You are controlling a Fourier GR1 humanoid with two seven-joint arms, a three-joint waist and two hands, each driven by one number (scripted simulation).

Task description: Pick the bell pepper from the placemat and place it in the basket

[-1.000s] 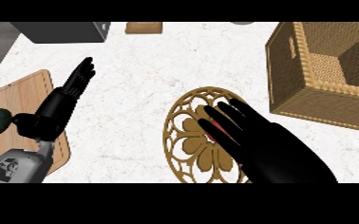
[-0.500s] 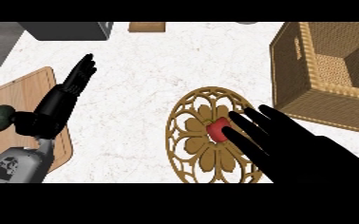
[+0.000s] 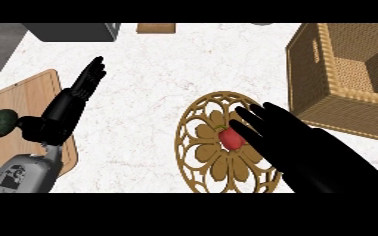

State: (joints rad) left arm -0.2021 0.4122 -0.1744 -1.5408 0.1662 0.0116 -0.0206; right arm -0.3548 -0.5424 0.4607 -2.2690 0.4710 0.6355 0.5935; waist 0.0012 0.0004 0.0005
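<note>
A small red bell pepper (image 3: 229, 138) lies near the middle of a round tan placemat (image 3: 201, 145) with a cut-out flower pattern. My right hand (image 3: 295, 142) hovers over the mat's right side, fingers straight and spread, their tips just right of the pepper and partly covering it. The woven basket (image 3: 317, 70) stands at the right edge, its opening up. My left hand (image 3: 77, 92) rests open at the left, fingers pointing up.
A wooden cutting board (image 3: 29, 100) lies at the left edge with a dark green object (image 3: 6, 121) on it. A grey appliance (image 3: 74, 31) and a small wooden block (image 3: 156, 28) sit along the back of the white counter.
My right hand has slid right and back toward me, uncovering the red pepper it hid a second ago. The view has shifted slightly. My left hand stays put.
</note>
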